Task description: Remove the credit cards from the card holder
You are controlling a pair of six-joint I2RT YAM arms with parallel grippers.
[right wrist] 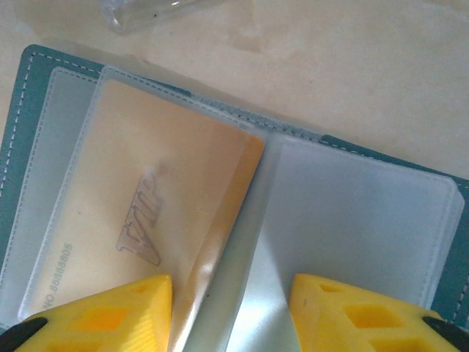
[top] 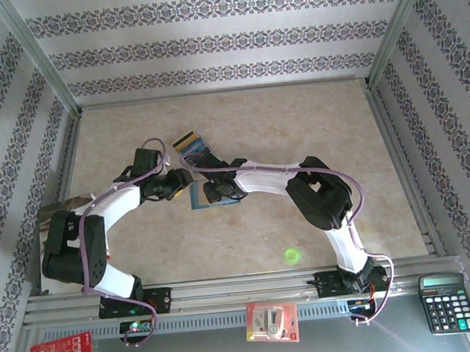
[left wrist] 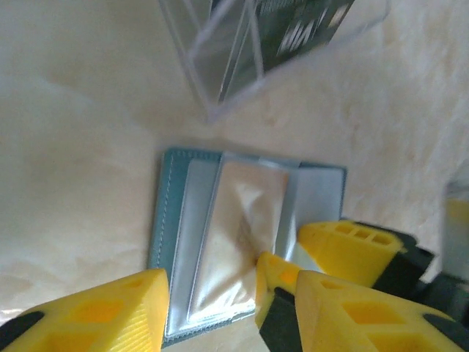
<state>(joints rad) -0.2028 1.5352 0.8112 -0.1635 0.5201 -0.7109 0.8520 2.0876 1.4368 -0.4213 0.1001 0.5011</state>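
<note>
Right pincer (right wrist: 231, 293) wide open over gold card (right wrist: 146, 169) in card holder (right wrist: 18, 110); left pincer (left wrist: 231, 293) open, empty.

wallpaper walls (top: 207, 42): grey floral stripes | tabletop (top: 249, 241): beige marbled | frame posts (top: 38, 57): bare metal | light: soft, even

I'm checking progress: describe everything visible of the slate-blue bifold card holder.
The slate-blue bifold card holder lies open and flat on the beige table, white stitching along its edge, clear plastic sleeves inside. One sleeve holds a tan-gold card lettered VIP; the other looks empty. The right gripper straddles the middle fold, open.
</note>
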